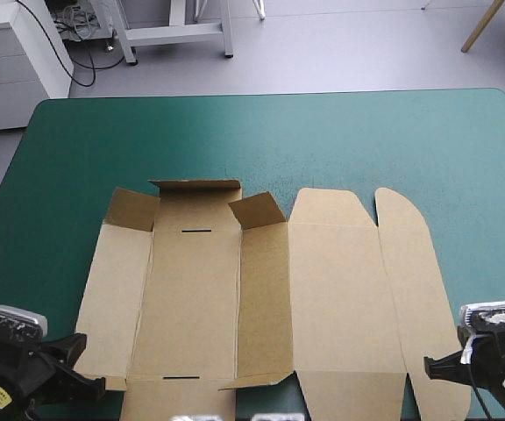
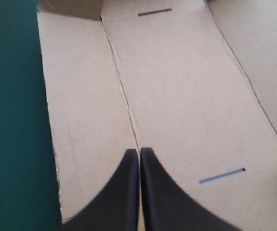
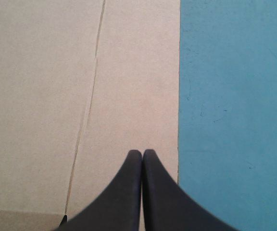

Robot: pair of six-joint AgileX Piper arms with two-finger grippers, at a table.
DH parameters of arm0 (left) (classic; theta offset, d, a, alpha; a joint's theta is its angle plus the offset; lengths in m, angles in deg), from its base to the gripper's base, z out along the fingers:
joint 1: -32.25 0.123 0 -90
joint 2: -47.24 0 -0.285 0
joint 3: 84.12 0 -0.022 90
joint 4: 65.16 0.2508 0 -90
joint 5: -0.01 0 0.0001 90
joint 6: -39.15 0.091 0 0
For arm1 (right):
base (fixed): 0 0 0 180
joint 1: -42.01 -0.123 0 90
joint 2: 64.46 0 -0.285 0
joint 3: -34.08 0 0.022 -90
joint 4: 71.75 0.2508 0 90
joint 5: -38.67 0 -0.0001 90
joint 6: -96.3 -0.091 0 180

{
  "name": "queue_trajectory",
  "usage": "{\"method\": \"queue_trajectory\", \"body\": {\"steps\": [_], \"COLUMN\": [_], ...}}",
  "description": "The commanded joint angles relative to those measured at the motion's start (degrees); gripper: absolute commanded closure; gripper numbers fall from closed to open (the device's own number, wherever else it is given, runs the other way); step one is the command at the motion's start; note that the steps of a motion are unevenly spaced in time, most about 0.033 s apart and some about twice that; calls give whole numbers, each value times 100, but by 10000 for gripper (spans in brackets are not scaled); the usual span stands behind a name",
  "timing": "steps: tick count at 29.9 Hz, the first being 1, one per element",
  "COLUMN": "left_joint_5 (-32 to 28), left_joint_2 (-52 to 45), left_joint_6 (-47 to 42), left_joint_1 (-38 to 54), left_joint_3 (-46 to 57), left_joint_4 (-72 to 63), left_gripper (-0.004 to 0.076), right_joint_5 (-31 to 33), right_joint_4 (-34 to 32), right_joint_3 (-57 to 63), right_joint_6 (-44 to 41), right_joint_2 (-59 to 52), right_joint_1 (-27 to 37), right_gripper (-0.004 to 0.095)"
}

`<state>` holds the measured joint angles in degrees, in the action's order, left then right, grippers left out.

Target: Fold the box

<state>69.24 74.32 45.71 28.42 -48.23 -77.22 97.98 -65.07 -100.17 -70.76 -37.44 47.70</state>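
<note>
The brown box (image 1: 261,298) lies as a cut sheet on the near half of the table. At its far end three small flaps (image 1: 195,186) stand partly raised; the side panel right of the base is tilted, with its small near flap partly raised too. My left gripper (image 1: 90,386) is at the sheet's near left corner. In the left wrist view it (image 2: 139,151) is shut, hovering over the crease between the left side panel and the slotted base panel (image 2: 177,96). My right gripper (image 1: 430,368) sits at the near right corner. It (image 3: 142,153) is shut above the narrow outer panel (image 3: 129,86), close to that panel's edge.
The teal-green cover (image 1: 323,140) stretches beyond the box's far flaps to the table's far edge, and shows on both sides of the sheet. The cover (image 3: 234,115) starts just beside the right gripper. Two thin slots (image 2: 221,175) mark the base panel's ends.
</note>
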Motion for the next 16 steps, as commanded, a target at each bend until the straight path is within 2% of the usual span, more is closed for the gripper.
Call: {"method": "queue_trajectory", "body": {"steps": [1,5,16], "left_joint_5": [-217,-642,-781], "left_joint_2": [492,1054,2638], "left_joint_6": [-67,-67,-34], "left_joint_1": [2,2,2], "left_joint_3": [-185,-417,-678], "left_joint_4": [-242,-278,-142], "left_gripper": [734,734,734], "right_joint_5": [-363,-363,-363], "right_joint_4": [57,57,57], "right_joint_3": [-131,-131,-131], "right_joint_6": [52,52,52], "right_joint_2": [51,51,51], "right_joint_1": [35,35,35], "right_gripper": [927,927,927]}}
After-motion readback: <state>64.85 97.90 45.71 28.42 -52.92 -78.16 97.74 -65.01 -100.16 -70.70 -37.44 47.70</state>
